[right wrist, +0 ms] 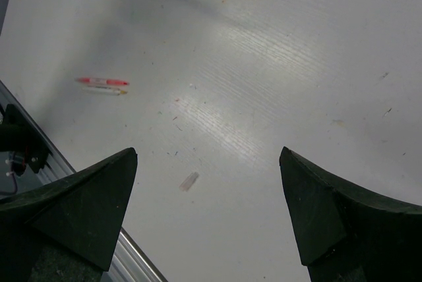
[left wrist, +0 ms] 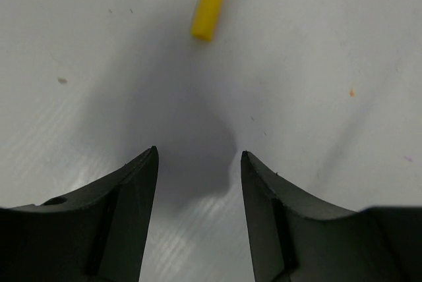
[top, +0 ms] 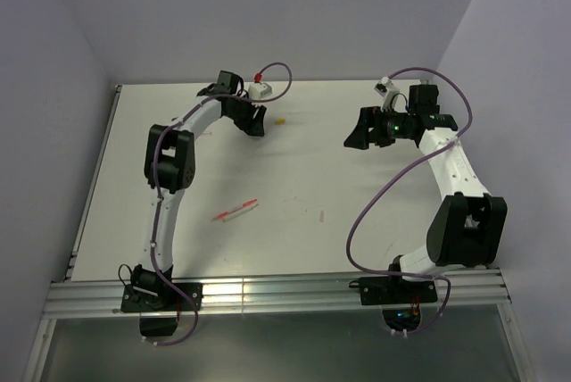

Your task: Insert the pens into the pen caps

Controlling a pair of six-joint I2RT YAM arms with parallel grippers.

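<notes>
Points the left gripper [left wrist: 198, 152], jaws apart and empty, at the yellow cap [left wrist: 208, 10] lying straight ahead of it on the table [left wrist: 343, 45], likely lining up for a pick. Holds the right gripper [right wrist: 208, 151] wide apart and empty, high over a pale smudge [right wrist: 189, 181] below the gap between its jaws, with the red and white pens [right wrist: 102, 82] far ahead, off to one side, lying together. Shows no other pen or cap.
</notes>
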